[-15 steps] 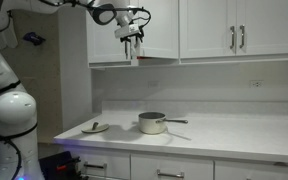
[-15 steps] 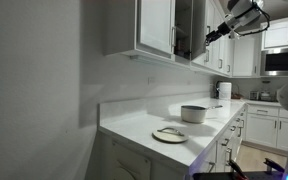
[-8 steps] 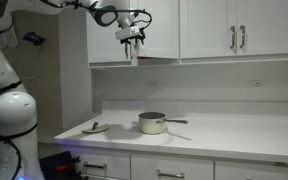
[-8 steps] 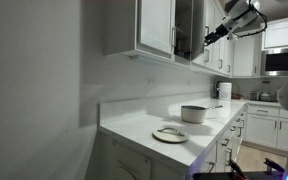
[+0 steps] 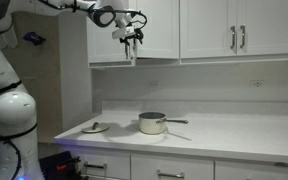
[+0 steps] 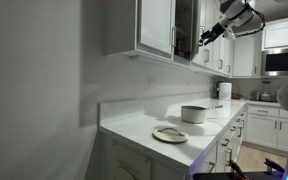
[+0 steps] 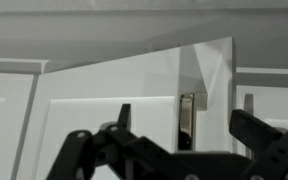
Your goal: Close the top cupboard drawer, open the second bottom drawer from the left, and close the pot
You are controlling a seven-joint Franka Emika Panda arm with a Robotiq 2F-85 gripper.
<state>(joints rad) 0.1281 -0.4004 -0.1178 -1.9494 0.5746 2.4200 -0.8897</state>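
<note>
Leftward drift since a second ago: black two-finger Robotiq gripper point(image 5: 130, 38) sits a touch closer to the cabinet row, and its jaws have spread further.

- Nearest, wrist view: dark fingers point(image 7: 124, 120) stand wide apart, clasping nothing. Likely let go so the flat of the tool can push rather than pull.
- Just beyond them: tall white shaker-panel top cupboard door point(image 7: 134, 85), tilted out of line with its neighbours, so ajar. Its slim vertical silver bar handle point(image 7: 187, 118) lies between the fingers; contact cannot be told.
- Further down, on the white countertop point(image 5: 234, 128): small cream saucepan point(image 5: 151, 123) with a long straight handle, uncovered. Round knobbed lid point(image 5: 95, 127) lies apart beside it, awaiting the last step.
- Below the counter: second short white drawer front from the left point(image 5: 172, 168), horizontal handle, appears shut.

Judgement: first step in hand, door not yet home.
</note>
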